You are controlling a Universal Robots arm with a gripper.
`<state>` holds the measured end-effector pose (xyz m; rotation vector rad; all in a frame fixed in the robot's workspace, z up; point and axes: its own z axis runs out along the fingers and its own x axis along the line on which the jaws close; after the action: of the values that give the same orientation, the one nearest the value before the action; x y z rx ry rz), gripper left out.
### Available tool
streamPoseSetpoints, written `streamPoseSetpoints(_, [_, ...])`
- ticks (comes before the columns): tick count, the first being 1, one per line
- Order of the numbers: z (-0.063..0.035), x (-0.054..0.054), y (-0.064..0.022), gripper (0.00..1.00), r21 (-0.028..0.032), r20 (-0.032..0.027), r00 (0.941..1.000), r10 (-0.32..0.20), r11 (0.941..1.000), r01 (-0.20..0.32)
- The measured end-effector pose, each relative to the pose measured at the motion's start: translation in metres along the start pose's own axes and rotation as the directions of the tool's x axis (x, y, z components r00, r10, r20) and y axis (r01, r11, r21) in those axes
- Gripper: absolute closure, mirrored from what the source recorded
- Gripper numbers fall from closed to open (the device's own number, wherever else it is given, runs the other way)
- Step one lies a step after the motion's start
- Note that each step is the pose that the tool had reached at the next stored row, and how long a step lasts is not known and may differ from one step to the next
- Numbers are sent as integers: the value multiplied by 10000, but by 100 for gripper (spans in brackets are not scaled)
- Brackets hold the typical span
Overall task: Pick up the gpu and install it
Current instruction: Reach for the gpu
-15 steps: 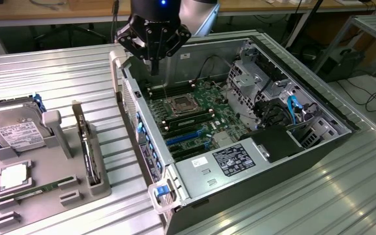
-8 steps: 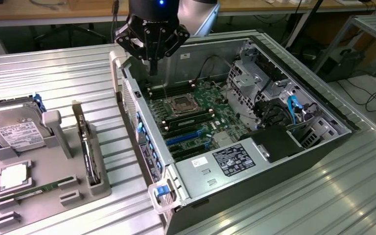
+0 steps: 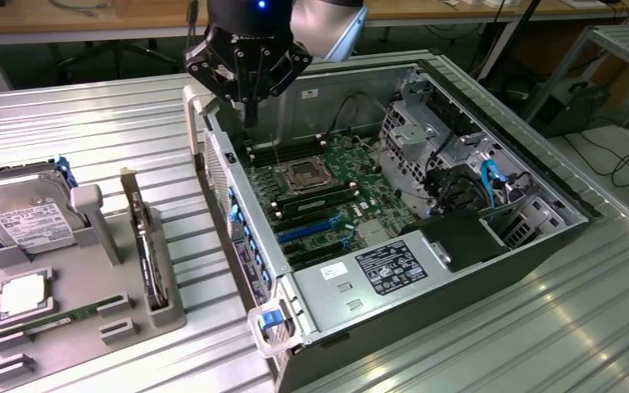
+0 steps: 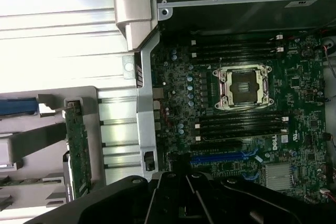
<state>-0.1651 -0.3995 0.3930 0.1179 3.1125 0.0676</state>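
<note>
In the exterior view the computer case lies open on a ribbed metal table with its motherboard facing up. The gripper hangs over the case's slotted side wall, above the corner of the board near the empty processor socket. Its jaws are drawn together to a point and hold nothing. The gpu is outside the case, just beside that same wall. It stands on its long edge in a slot of a grey holder, and a hard drive sits farther from the case. The card's long axis runs roughly parallel to the case wall. Its thin top edge faces up and its broad faces look toward and away from the case. Which face carries the fan I cannot tell. In the wrist view the gripper looks down on the case wall and the motherboard. The gpu appears as a narrow green strip beyond the wall, seen edge-on and untouched. I judge the work to be at the approach stage, with the pickup not begun. A grasp would call for moving off the case to a spot over the card, parting the jaws, and lining them up across its thin edge.
</note>
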Motion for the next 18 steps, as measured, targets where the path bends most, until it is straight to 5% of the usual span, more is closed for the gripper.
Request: streamPoseSetpoints(18, [-9, 235, -65, 89, -16, -29, 9979, -641, 9979, 641])
